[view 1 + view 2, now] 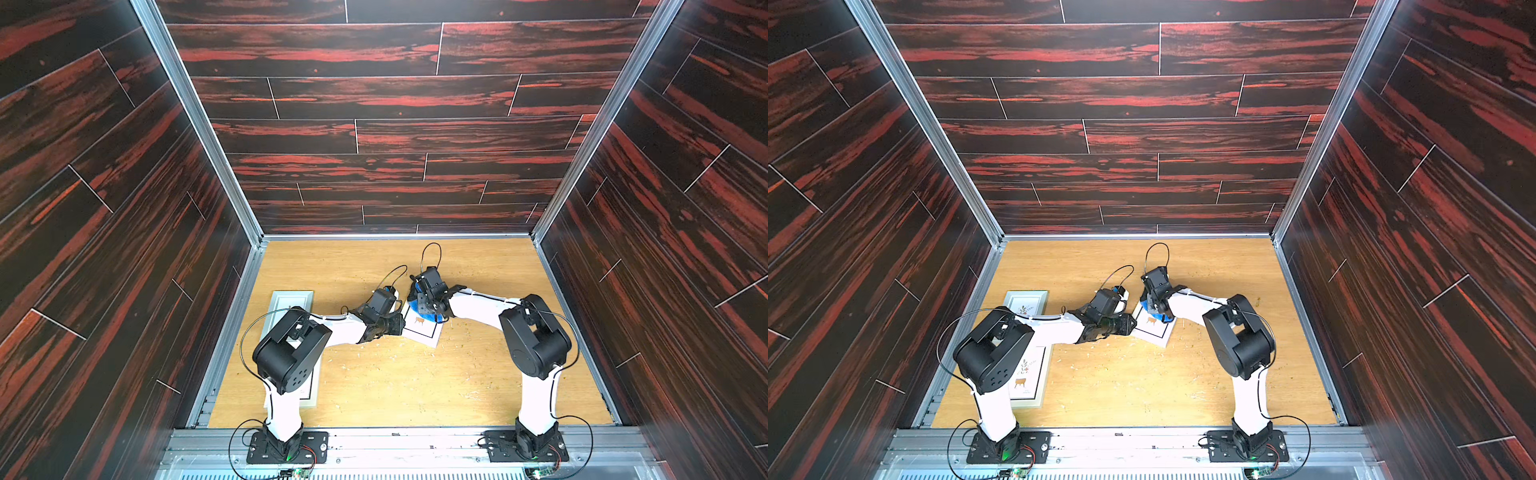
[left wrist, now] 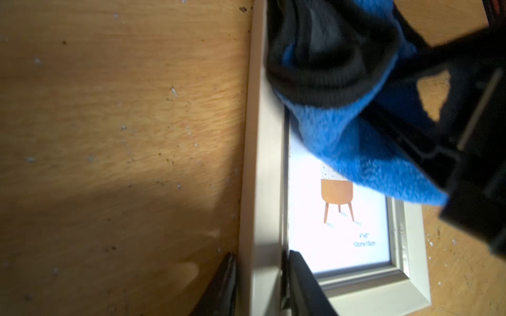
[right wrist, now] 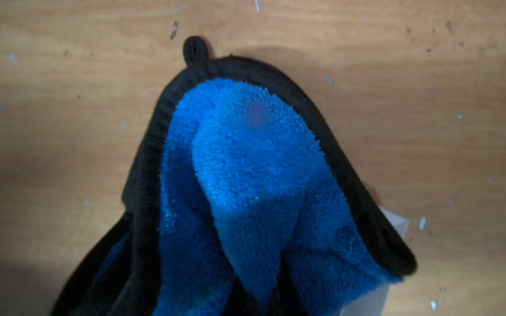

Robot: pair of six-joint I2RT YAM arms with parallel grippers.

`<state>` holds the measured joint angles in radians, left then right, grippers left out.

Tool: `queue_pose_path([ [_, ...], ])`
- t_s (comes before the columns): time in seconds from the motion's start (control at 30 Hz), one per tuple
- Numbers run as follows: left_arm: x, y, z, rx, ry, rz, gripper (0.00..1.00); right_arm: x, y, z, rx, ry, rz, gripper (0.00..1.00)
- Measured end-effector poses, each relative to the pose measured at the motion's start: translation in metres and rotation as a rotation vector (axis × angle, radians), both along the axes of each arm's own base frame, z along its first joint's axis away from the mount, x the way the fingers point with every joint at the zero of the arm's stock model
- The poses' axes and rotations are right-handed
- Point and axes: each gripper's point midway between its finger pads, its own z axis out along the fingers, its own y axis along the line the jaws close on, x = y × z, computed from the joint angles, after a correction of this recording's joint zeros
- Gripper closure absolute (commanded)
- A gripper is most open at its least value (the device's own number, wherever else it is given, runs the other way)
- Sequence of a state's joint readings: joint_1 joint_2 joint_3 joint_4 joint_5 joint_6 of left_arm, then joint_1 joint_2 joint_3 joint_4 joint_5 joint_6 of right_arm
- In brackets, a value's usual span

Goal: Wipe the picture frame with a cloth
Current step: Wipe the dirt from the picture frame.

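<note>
The pale picture frame [image 1: 426, 332] lies flat at mid-table, with a print of an orange stool behind its glass [image 2: 339, 246]. My left gripper [image 2: 262, 287] is shut on the frame's long side rail, one finger outside it and one on the glass side; both top views show it [image 1: 400, 323] at the frame's left edge. The bright blue cloth [image 3: 246, 164] with black edging hangs bunched from my right gripper [image 1: 427, 306], which is shut on it with its fingertips buried in the folds. The cloth [image 2: 356, 147] rests on the far part of the frame.
Two more frames lie at the table's left side, one [image 1: 1025, 303] further back and one [image 1: 1030, 374] partly under the left arm. The wooden table [image 1: 415, 386] is speckled with small crumbs. Dark panel walls enclose it on three sides.
</note>
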<state>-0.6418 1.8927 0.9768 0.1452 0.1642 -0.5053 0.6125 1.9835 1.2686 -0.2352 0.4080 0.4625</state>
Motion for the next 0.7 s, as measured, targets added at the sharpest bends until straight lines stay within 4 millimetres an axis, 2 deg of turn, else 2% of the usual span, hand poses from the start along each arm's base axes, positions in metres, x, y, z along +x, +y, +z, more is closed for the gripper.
queue_pose_path([
  [0.1, 0.0, 0.0, 0.0, 0.0, -0.002, 0.0, 0.64, -0.012, -0.002, -0.002, 0.003, 0.005, 0.011, 1.0],
  [0.23, 0.0, 0.001, 0.0, 0.002, -0.005, 0.003, 0.64, -0.043, 0.003, -0.003, 0.016, 0.03, 0.054, 1.0],
  [0.3, 0.0, 0.001, 0.0, 0.003, -0.006, 0.004, 0.64, -0.046, 0.008, -0.003, 0.02, 0.032, 0.068, 1.0],
  [0.4, 0.0, 0.001, 0.0, 0.002, -0.006, 0.004, 0.64, -0.037, 0.011, -0.001, 0.033, 0.038, 0.061, 1.0],
  [0.6, 0.0, 0.001, 0.0, 0.002, -0.006, 0.004, 0.64, 0.015, -0.001, 0.005, 0.051, 0.007, -0.01, 1.0],
  [0.7, 0.0, 0.001, 0.0, 0.002, -0.006, 0.004, 0.64, 0.014, 0.002, 0.005, 0.058, 0.005, 0.0, 1.0],
])
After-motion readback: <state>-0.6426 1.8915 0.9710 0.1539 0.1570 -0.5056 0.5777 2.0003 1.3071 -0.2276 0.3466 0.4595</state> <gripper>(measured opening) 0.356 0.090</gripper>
